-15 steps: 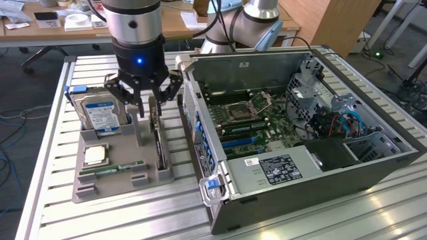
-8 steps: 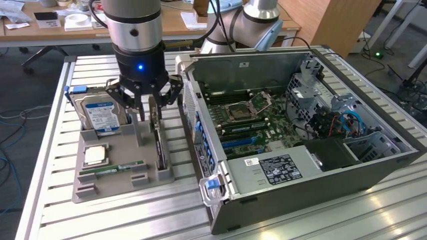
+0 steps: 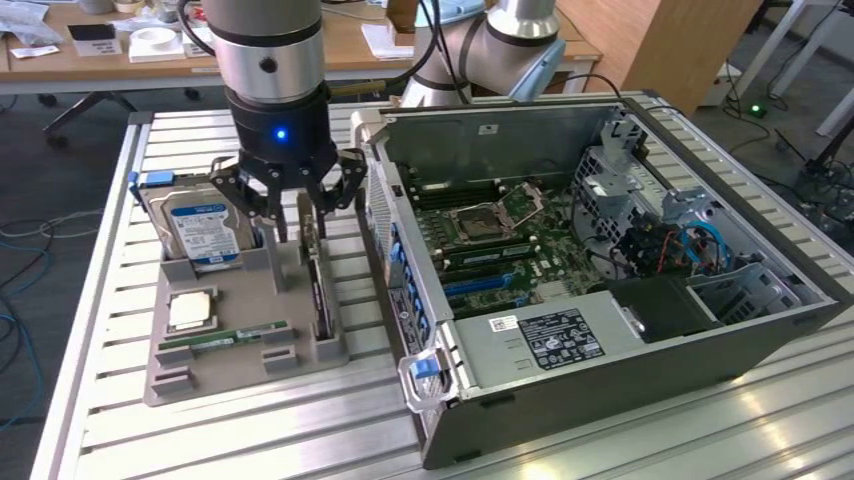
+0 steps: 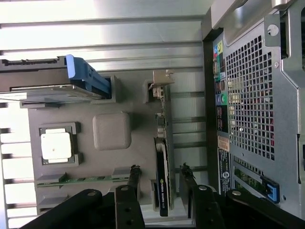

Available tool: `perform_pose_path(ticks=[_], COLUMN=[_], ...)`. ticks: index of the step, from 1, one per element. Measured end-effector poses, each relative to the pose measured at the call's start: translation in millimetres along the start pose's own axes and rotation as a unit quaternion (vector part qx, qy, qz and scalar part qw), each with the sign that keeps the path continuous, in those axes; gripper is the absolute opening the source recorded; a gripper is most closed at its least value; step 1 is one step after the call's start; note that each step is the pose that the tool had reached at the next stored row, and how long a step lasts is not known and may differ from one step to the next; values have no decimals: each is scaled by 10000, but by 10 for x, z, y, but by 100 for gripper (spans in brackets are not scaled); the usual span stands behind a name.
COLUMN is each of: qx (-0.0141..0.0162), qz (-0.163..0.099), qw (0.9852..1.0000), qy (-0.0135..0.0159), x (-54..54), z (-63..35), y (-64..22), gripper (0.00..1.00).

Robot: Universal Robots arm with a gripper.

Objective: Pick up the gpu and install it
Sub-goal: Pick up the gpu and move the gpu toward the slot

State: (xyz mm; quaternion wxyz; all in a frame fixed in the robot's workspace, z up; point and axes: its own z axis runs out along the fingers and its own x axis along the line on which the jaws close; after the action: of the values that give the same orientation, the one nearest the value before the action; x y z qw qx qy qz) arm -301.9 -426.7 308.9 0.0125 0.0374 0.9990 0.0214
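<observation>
The gpu (image 3: pixel 318 290) stands on its long edge in a slot of the grey holder tray (image 3: pixel 214 378), beside the open computer case (image 3: pixel 601 250). It is a thin dark card (image 4: pixel 162 167) with a silver bracket (image 4: pixel 162 82) at its far end. My gripper (image 3: pixel 304 207) hangs straight above the card, open. In the wrist view the gripper (image 4: pixel 160 174) has one finger on each side of the gpu's near end, with a small gap on both sides. Nothing is held.
The tray (image 4: pixel 112 131) also holds an upright blue-labelled hard drive (image 3: pixel 200 232), a CPU (image 3: pixel 191 310) and a green RAM stick (image 3: pixel 227 338). The case's perforated rear wall (image 4: pixel 252 95) stands close beside the gpu. The motherboard (image 3: pixel 494 240) lies exposed inside the case.
</observation>
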Motion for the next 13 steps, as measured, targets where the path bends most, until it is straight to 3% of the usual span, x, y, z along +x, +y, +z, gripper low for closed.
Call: perform_pose_path(ticks=[1, 2, 13], qx=[0, 0, 1], qz=[0, 0, 1], qw=[10000, 10000, 10000], qy=[0, 0, 0], x=[0, 0, -9], z=[0, 0, 140], y=[0, 0, -4], gripper=[42, 49, 49])
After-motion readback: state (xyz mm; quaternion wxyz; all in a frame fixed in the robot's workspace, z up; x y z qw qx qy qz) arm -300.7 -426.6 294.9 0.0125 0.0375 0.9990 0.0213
